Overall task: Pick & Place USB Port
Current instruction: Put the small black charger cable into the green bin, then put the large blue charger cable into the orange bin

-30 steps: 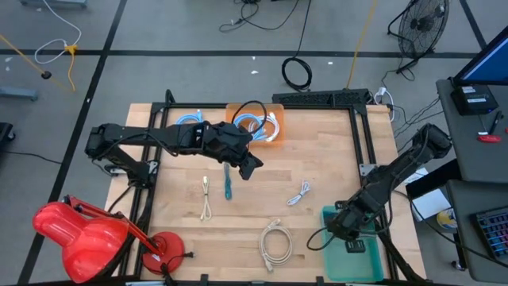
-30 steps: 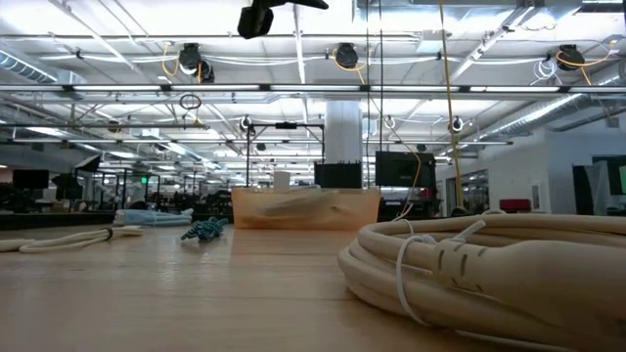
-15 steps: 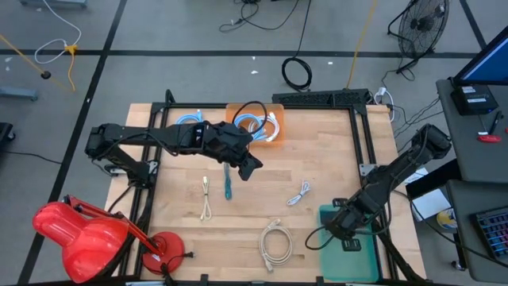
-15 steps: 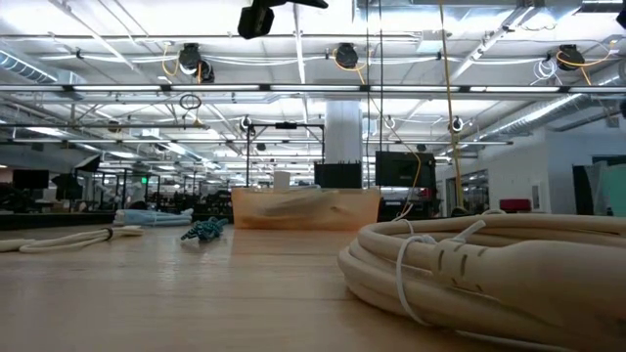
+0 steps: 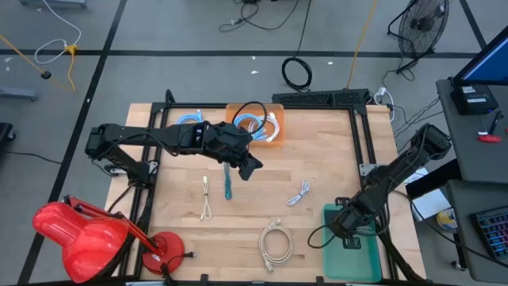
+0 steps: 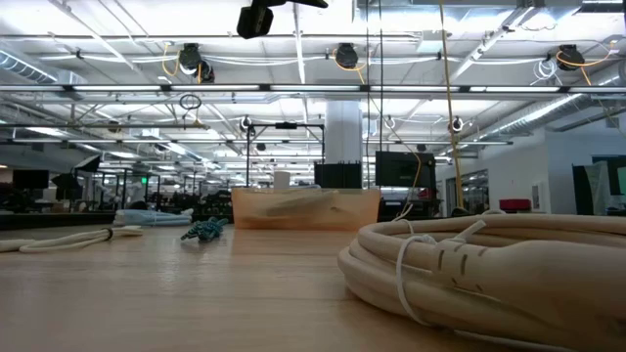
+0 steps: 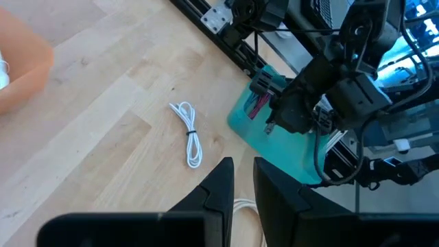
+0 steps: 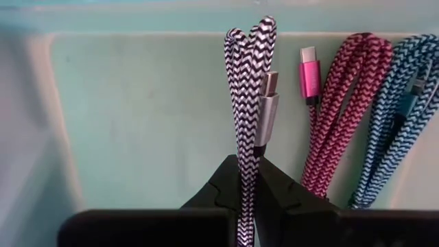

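Our right gripper (image 8: pixel 248 180) is clamped shut on a black-and-white cable (image 8: pixel 245 89) directly over the teal bin (image 5: pixel 353 256) at the near right (pink and blue cables already inside), so we judge the drop straight down.

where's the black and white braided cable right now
The black and white braided cable is pinched in the right gripper over the teal tray at the table's near right corner, beside the pink cable and blue cable lying in it.
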`<state>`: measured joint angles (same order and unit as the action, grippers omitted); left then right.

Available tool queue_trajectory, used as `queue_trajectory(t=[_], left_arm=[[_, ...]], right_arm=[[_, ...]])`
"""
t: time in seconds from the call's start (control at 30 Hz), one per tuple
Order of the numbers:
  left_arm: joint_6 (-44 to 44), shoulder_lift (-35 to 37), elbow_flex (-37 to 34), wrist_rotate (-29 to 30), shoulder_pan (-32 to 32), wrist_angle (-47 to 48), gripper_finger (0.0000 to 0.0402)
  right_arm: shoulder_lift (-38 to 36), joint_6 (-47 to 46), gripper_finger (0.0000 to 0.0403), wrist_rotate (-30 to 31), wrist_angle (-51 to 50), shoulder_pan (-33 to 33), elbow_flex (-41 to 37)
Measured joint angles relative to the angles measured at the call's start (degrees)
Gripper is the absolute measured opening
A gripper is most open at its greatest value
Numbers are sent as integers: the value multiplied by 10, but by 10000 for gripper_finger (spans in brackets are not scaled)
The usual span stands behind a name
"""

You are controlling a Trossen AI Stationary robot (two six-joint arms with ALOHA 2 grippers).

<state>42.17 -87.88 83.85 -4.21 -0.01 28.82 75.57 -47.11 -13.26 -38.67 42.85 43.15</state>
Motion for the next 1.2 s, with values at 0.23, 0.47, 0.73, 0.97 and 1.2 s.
queue_trajectory(t=[0.23, 0.47, 0.73, 0.97, 1.2], left_arm=[[4, 0, 0, 0, 0, -4, 56], [14, 0, 0, 2, 0, -5, 56], [16, 0, 0, 2, 0, -6, 56], [16, 0, 0, 2, -1, -8, 56], [16, 0, 0, 13, -1, -8, 56]], right_arm=[[0, -15, 10, 0, 66, 0, -45], [-2, -26, 10, 14, 76, 0, -68], [-3, -42, 39, 14, 81, 0, -69], [-12, -61, 97, 12, 83, 0, -71], [-54, -74, 135, 8, 84, 0, -72]])
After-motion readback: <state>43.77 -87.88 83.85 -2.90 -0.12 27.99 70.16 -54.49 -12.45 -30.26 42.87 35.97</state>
